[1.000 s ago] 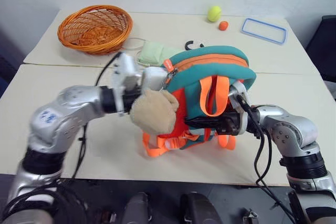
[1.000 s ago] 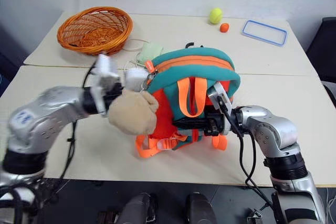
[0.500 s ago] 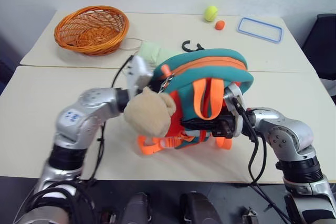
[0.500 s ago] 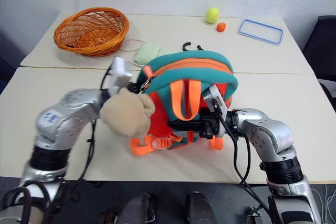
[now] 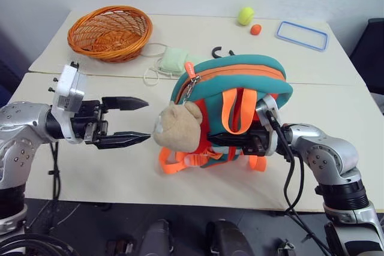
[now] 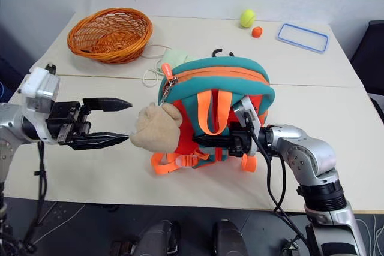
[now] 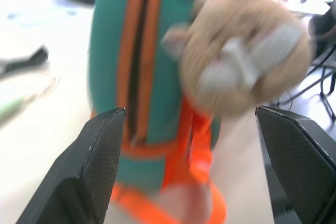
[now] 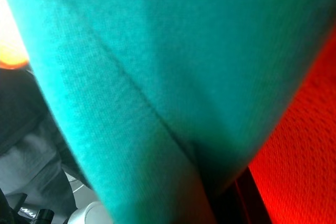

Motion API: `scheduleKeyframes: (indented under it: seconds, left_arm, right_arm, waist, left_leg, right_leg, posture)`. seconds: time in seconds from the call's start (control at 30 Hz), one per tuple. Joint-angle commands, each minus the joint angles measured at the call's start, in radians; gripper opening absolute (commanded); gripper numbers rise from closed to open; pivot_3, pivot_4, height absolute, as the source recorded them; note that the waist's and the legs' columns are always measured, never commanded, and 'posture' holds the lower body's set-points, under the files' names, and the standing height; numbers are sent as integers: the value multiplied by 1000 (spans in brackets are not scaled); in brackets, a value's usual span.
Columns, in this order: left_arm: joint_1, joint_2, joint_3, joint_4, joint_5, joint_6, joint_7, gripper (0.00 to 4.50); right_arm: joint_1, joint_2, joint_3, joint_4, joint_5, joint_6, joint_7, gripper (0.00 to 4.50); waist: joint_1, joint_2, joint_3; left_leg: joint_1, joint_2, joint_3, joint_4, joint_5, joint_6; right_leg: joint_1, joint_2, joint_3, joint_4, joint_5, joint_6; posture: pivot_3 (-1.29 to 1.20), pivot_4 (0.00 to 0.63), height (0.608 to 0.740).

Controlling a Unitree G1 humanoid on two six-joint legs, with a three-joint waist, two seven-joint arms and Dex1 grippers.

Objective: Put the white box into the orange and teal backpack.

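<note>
The orange and teal backpack (image 5: 240,79) stands upright in the middle of the table, its zipper running along the teal top. A tan plush bear (image 5: 178,127) hangs from the zipper on its left side. My left gripper (image 5: 147,120) is open and empty, level, a short way left of the bear and pointing at it. In the left wrist view the bear (image 7: 247,61) and the backpack (image 7: 113,51) lie between my black fingers (image 7: 100,150). My right gripper (image 5: 217,141) is shut on the backpack's near side, under the orange straps. The white box is out of view.
An orange wicker basket (image 5: 108,31) sits at the back left. A pale green face mask (image 5: 174,61) and a black hook (image 5: 222,52) lie behind the backpack. A tennis ball (image 5: 244,15), a small orange ball (image 5: 255,29) and a blue-rimmed lid (image 5: 302,35) sit at the back right.
My left gripper has come off the backpack's zipper end, opened wide and drawn back to the left. The bear now hangs free. The right gripper has kept its hold.
</note>
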Motion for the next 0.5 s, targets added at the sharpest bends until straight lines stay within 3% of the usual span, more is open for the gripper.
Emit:
scheduleKeyframes:
  seconds: [0.03, 0.17, 0.33, 0.43, 0.5]
  left_arm:
    - [37, -26, 58, -168, -156, 49, 102, 4147]
    - [78, -39, 67, -274, -249, 78, 213, 4147]
    - [100, -84, -44, -316, -131, 10, 275, 4147]
    - [129, -88, -120, -316, 40, -85, 278, 3545]
    - [143, -85, -155, -290, 171, -178, 280, 2910]
  right_arm:
    - [4, -2, 3, -2, -3, -14, 15, 0]
    - [2, 0, 9, 11, -14, -24, 24, 0]
    - [-10, 14, 20, 33, -28, -37, 37, 0]
    - [-14, 20, 25, 42, -34, -46, 43, 0]
    - [-17, 23, 27, 46, -39, -49, 45, 0]
  waist:
    - [-4, 0, 0]
    - [-4, 0, 0]
    - [-1, 0, 0]
    - [0, 0, 0]
    - [-2, 0, 0]
  left_leg:
    - [0, 0, 0, 0, 0, 0]
    - [1, 1, 0, 0, 1, -1]
    - [6, 0, 0, 0, 1, 0]
    - [7, 0, 0, -1, 0, 0]
    - [7, 0, 0, -1, 0, -1]
  right_leg:
    - [0, 0, 0, 1, 0, 0]
    - [0, 1, 0, 1, 0, 0]
    - [6, 1, 0, -3, 0, 0]
    - [7, 1, 0, -4, 0, 0]
    - [7, 2, 1, -4, 0, 0]
  posture:
    - [0, 150, 740]
    - [0, 150, 740]
    - [0, 150, 740]
    - [0, 150, 740]
    - [0, 150, 740]
